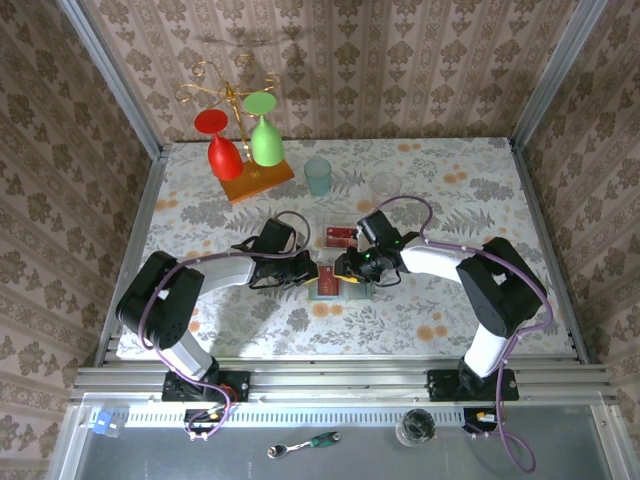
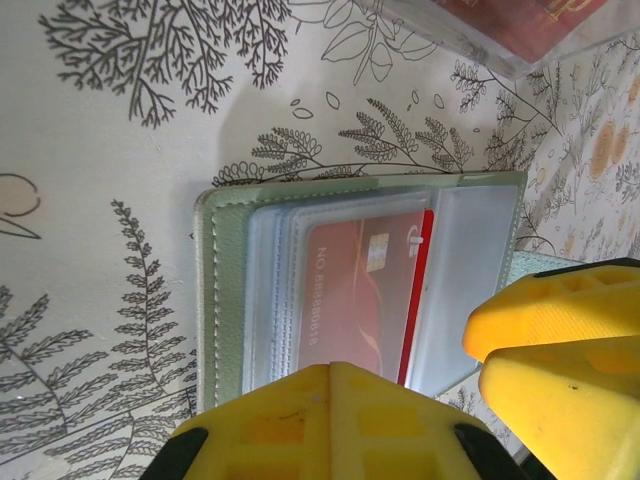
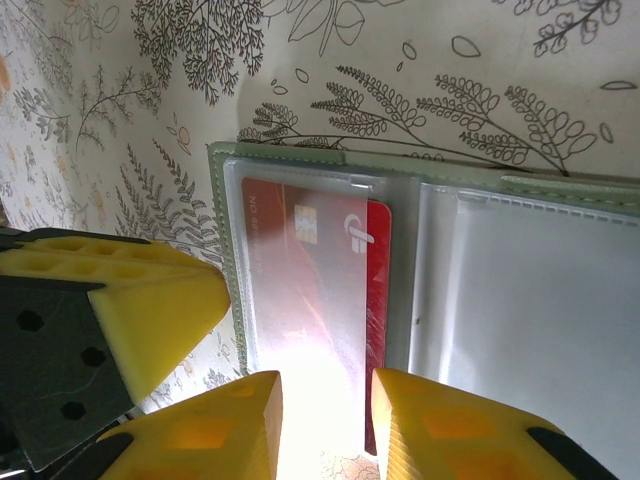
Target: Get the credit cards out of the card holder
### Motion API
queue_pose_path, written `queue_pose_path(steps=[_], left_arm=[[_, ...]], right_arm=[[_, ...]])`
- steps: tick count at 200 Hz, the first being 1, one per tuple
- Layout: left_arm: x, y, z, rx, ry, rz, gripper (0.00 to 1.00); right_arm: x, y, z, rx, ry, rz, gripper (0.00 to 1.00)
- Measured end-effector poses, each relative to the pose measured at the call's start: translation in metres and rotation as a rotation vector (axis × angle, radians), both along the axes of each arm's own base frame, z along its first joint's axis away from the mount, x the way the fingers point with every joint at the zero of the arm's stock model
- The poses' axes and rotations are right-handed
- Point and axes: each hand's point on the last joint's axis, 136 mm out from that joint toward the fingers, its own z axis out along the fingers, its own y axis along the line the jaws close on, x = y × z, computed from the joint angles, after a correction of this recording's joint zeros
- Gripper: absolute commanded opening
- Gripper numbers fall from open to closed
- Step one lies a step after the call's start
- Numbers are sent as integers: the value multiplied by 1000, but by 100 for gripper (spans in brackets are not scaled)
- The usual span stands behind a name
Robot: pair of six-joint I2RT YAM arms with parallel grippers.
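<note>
Floral table (image 1: 450, 190), left fingers (image 2: 330, 420) shut touching card holder (image 2: 225, 290), right fingers (image 3: 460, 430) ajar

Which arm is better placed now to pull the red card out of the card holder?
Right: the right pincer stands open over the end of the red card, while the left pincer is shut at the edge of the card holder.

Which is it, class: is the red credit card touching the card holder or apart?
Touching. The right wrist view shows the red credit card tucked under a clear sleeve of the card holder.
</note>
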Motion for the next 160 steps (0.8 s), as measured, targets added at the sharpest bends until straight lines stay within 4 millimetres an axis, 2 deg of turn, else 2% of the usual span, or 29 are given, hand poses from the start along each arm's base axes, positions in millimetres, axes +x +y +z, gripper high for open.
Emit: queue_pose_path(steps=[160], left_arm=[[-4, 4, -13, 28, 22, -2, 1]], right_arm=[[1, 8, -12, 4, 21, 18, 31]])
